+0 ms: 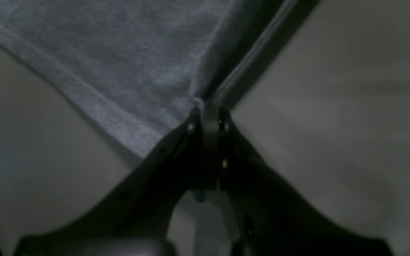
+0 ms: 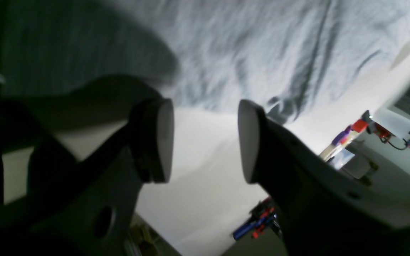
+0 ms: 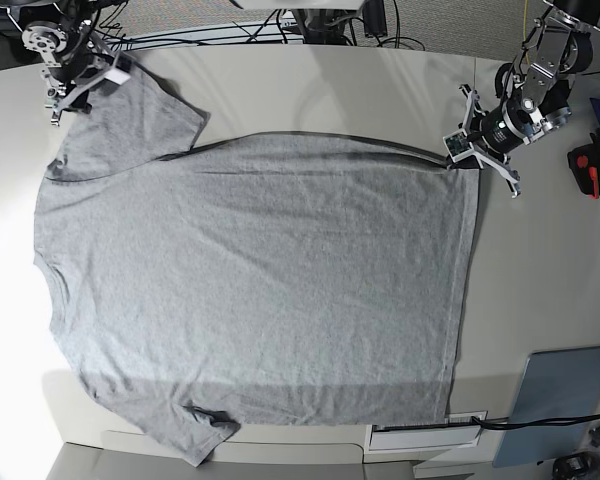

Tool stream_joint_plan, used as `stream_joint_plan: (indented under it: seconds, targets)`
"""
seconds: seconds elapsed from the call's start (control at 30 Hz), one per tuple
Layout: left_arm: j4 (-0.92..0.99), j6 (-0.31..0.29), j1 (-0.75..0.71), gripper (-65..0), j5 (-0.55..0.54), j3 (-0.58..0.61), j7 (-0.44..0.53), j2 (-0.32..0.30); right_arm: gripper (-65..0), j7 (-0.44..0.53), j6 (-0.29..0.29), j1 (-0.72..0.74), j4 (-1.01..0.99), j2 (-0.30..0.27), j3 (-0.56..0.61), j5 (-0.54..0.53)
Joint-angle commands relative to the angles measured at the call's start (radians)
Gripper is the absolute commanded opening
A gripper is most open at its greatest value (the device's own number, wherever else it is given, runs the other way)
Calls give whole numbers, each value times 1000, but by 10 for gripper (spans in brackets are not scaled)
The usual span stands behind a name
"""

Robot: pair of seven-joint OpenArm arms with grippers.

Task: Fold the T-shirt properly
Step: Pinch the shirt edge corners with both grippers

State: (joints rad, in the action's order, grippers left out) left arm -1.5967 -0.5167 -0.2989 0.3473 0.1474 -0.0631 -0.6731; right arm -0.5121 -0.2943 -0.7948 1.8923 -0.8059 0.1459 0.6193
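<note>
A: One T-shirt (image 3: 250,290), grey, spread flat and plain side up over most of the table (image 3: 330,90). Hem toward the base view's right, neck end toward its left.

B: Sleeves?

A: Two. One lies out flat at the far left corner, the other is bunched at the near edge.

B: And the grippers, also two?

A: Yes. The left gripper (image 1: 206,106) sits at the far hem corner with its fingers pinched tight on the T-shirt; the wrist view shows the hem running away from the tips on both sides.

B: The right gripper (image 2: 205,140)?

A: By the far sleeve, its fingers (image 2: 164,138) part open with nothing between them, only bare table and wrinkled cloth beyond.

B: Anything else on the table?

A: One blue-grey flat pad (image 3: 555,400) at the near right corner and a red-handled tool (image 3: 585,165) at the right edge, both clear of the cloth.
</note>
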Motion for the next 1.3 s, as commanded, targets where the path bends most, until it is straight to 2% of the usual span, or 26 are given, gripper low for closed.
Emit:
stream_joint_plan:
  seconds: [0.0,0.23,0.43,0.53,0.77,0.93,1.1,1.27]
  targets:
    - [22,-49,-17,-650,42,8,-97,-6,-362,-10,-3,7,10,-11,11,6]
    - [22,-50,-17,-650,43,8,-101,-6,-362,-69,-11,98,-70,0,130,47]
    - [22,-50,-17,-650,42,8,-101,-6,-362,-56,0,142,-121,0,163,41]
    - [22,-50,-17,-650,42,8,-101,-6,-362,-50,0,162,-121,9,163,-11]
    - [22,-50,-17,-650,42,8,-101,-6,-362,-26,-3,212,-120,76,163,-129]
    - [22,-49,-17,-650,42,8,-100,-6,-362,-21,-32,213,-108,77,180,-134]
    - [22,-49,-17,-650,42,8,-100,-6,-362,-24,-31,217,-92,81,239,-133]
    - [22,-50,-17,-650,42,8,-100,-6,-362,-29,-31,219,-92,99,239,-133]
